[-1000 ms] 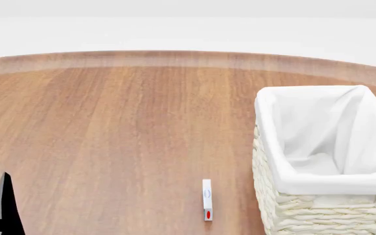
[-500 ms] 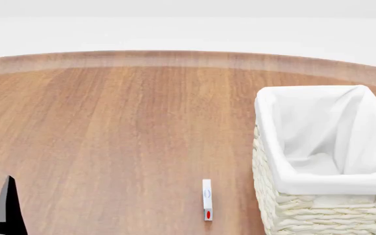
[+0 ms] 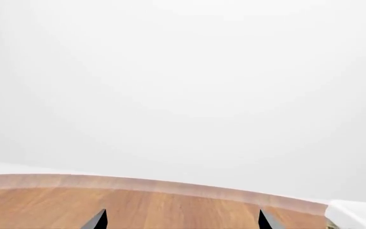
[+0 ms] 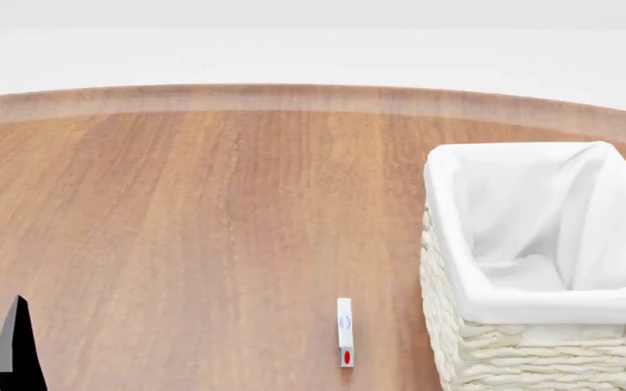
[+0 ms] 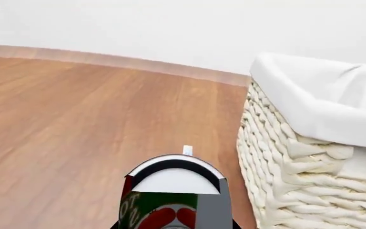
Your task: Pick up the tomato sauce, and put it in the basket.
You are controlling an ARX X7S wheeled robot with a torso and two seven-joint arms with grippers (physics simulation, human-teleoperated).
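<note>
The tomato sauce, a small can with a silver top and a red and green label, fills the low middle of the right wrist view. My right gripper is shut on it, with a black fingertip at each side. The cream wicker basket with its white cloth lining stands close beside the can. The basket also shows at the right of the head view. The can and right gripper are out of the head view. My left gripper is open and empty over bare wood.
A small white stick with a red dot lies on the wooden table just left of the basket; its far end shows in the right wrist view. One left fingertip shows at the head view's bottom left corner.
The left fingertip has sunk slightly lower and to the right at the bottom left of the head view. The basket and the white stick have not moved.
</note>
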